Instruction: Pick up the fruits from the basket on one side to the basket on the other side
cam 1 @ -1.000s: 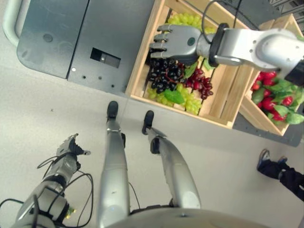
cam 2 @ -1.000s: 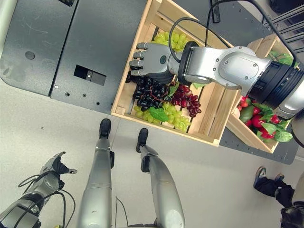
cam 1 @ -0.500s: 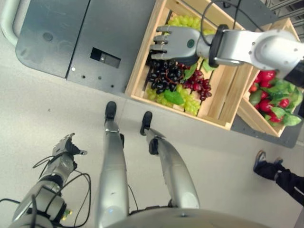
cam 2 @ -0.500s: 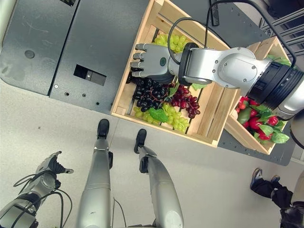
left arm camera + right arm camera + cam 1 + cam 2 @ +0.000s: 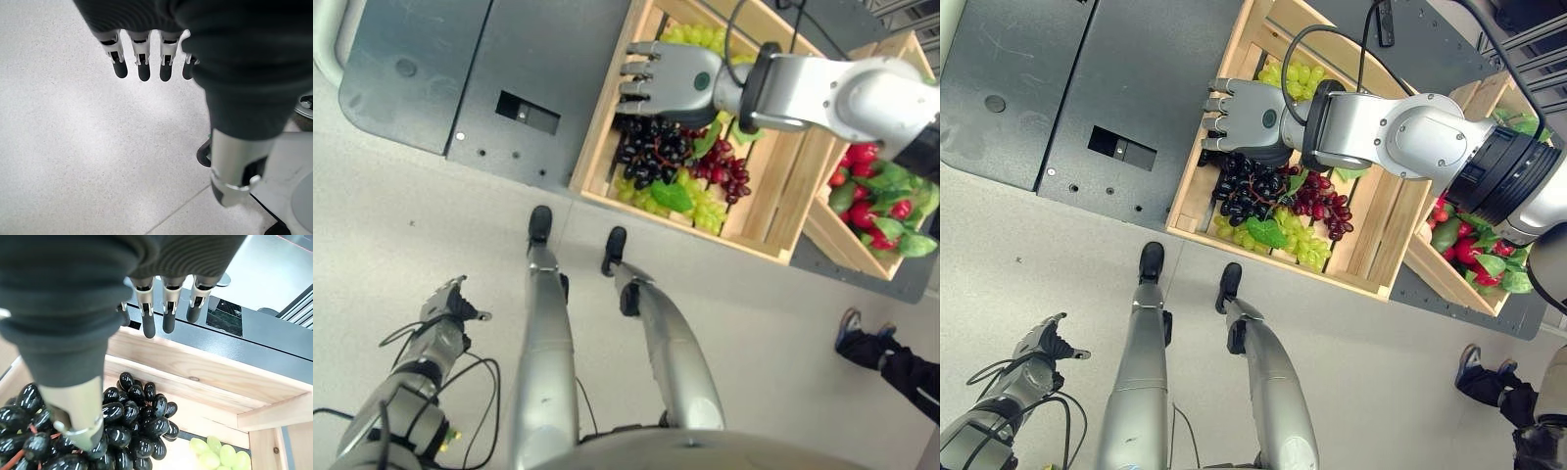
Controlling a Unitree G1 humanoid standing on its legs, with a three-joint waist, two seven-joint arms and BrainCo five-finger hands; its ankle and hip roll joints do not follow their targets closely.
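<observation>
Fingers straight, holding nothing: right hand (image 5: 671, 83) over black grapes (image 5: 646, 157) in crate (image 5: 607, 127), 1 o'clock; left hand (image 5: 450, 308) relaxed, 8 o'clock.

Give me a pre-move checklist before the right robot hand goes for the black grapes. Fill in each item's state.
1. Right robot hand empty, fingers straight: ok.
2. Right robot hand above the black grapes in the near wooden crate: ok, though it sits toward the crate's far-left part, fingertips over the rim.
3. Black grapes free to lift: cannot tell; the red grapes and green grapes lie against them.
4. Room in the second crate: cannot tell; red and green produce shows there.
5. Left robot hand low over the floor, away from both crates: ok.
6. Person's shoes near the second crate: not ok, keep watch.
</observation>
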